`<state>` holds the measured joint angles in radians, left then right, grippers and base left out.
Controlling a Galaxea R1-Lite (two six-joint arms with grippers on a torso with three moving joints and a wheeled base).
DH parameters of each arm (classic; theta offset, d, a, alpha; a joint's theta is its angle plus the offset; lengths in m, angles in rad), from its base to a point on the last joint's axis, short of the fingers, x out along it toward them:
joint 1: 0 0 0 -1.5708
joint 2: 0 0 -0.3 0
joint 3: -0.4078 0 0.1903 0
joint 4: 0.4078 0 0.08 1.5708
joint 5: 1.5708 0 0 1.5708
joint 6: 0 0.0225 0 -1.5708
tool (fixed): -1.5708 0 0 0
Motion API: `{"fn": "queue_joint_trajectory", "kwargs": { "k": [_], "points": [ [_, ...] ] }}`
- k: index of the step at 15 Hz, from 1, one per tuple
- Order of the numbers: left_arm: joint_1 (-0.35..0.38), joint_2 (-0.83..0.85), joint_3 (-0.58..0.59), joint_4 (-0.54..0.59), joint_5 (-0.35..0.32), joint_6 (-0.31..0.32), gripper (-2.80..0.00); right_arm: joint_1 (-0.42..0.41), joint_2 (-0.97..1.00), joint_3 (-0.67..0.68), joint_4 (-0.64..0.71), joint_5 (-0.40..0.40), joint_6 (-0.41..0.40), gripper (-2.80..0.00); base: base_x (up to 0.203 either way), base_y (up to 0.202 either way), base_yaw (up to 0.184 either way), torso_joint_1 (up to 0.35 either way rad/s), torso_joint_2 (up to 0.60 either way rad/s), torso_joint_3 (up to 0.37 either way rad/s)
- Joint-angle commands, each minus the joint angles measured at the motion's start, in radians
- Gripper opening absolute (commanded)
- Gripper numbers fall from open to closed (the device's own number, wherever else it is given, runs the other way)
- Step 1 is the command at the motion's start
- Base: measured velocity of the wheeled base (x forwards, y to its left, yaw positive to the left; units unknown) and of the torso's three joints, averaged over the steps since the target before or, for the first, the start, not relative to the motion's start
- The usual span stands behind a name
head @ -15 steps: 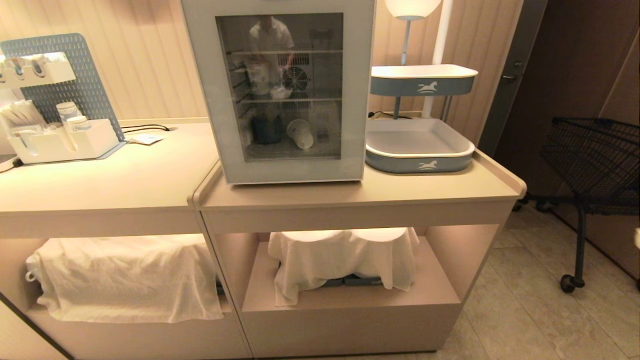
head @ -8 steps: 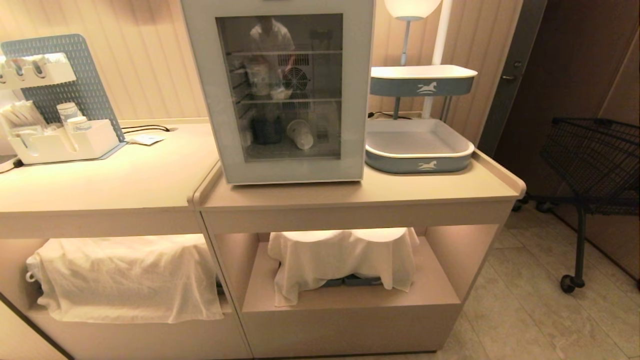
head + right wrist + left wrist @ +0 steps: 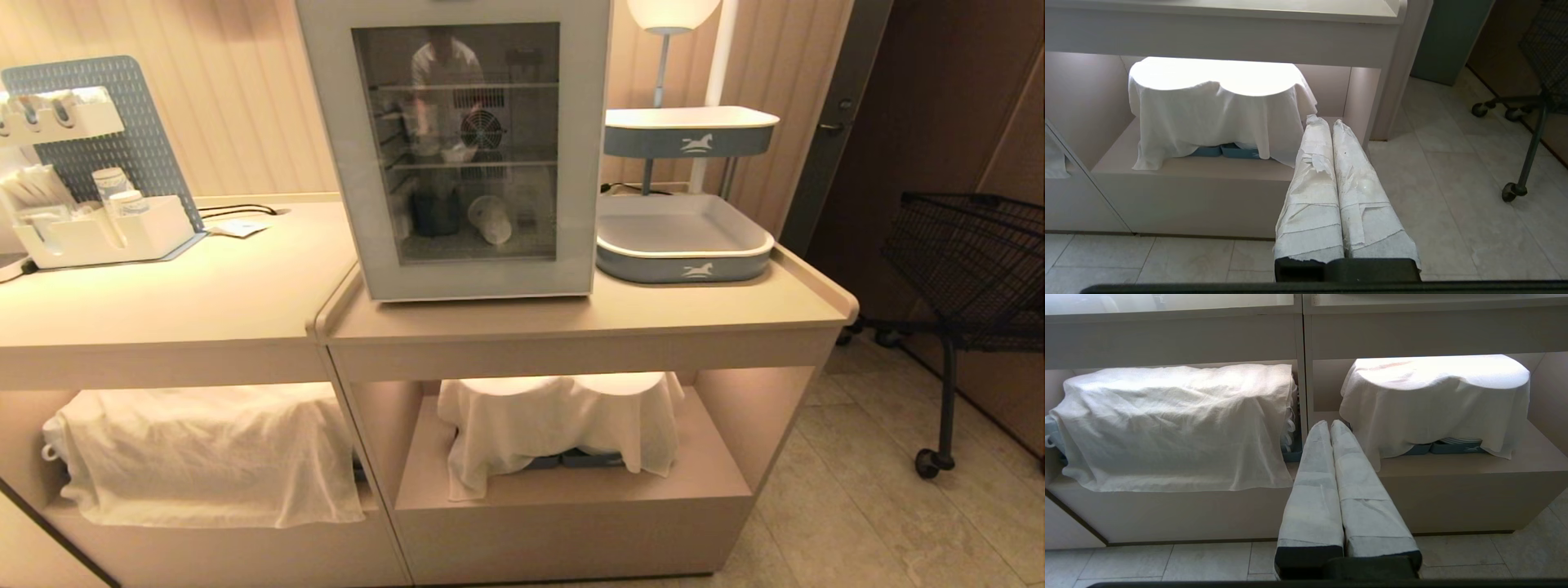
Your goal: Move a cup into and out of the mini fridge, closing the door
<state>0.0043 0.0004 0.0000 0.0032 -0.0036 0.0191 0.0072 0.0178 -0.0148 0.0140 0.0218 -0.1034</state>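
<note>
**Fridge shut, cup lying inside, both grippers closed and empty**

The fridge (image 3: 457,147) stands on the counter (image 3: 588,314), and everything else is placed from it. Its door (image 3: 588,147) is closed flat against the body, the dark glass pane set in the pale frame. Through the glass the cup (image 3: 490,219) lies tipped on its side on the lowest wire shelf, right of the middle, with its round end turned toward the glass. A dark object sits just left of it on the same shelf; what it is cannot be told. The round fan (image 3: 480,128) shows at the back, above the cup.

Just right of the fridge, on the same counter, is a two-tier tray stand (image 3: 686,245). Well to the left of the fridge, a white organiser (image 3: 98,233) stands in front of a blue pegboard (image 3: 122,122). Under the counter, below the fridge, a white cloth (image 3: 555,425) covers things on an open shelf; a second cloth (image 3: 204,457) covers the shelf to the left. A black wire cart (image 3: 971,269) stands on the floor far right of the fridge.

Neither arm shows in the head view. The left gripper (image 3: 1329,425) hangs low, below counter height, its wrapped fingers pressed together with nothing between them. The right gripper (image 3: 1325,122) is likewise low, fingers together, holding nothing
</note>
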Motion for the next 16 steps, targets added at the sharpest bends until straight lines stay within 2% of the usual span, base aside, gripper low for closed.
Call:
{"fn": "queue_joint_trajectory", "kwargs": {
  "k": [1, 16],
  "points": [
    [0.0, 0.0, 0.0, 0.0, -0.001, -0.001, -2.8, 0.002, -0.018, 0.005, 0.001, 0.0, 0.01, -2.8, 0.0, 0.0, 0.0, 0.0, 0.0, 0.0],
    [0.0, 0.0, 0.0, 0.0, 0.0, -0.001, -2.8, 0.002, -0.018, 0.012, -0.012, -0.002, 0.024, -2.8, 0.0, 0.0, 0.0, 0.0, 0.0, 0.0]
  ]
}}
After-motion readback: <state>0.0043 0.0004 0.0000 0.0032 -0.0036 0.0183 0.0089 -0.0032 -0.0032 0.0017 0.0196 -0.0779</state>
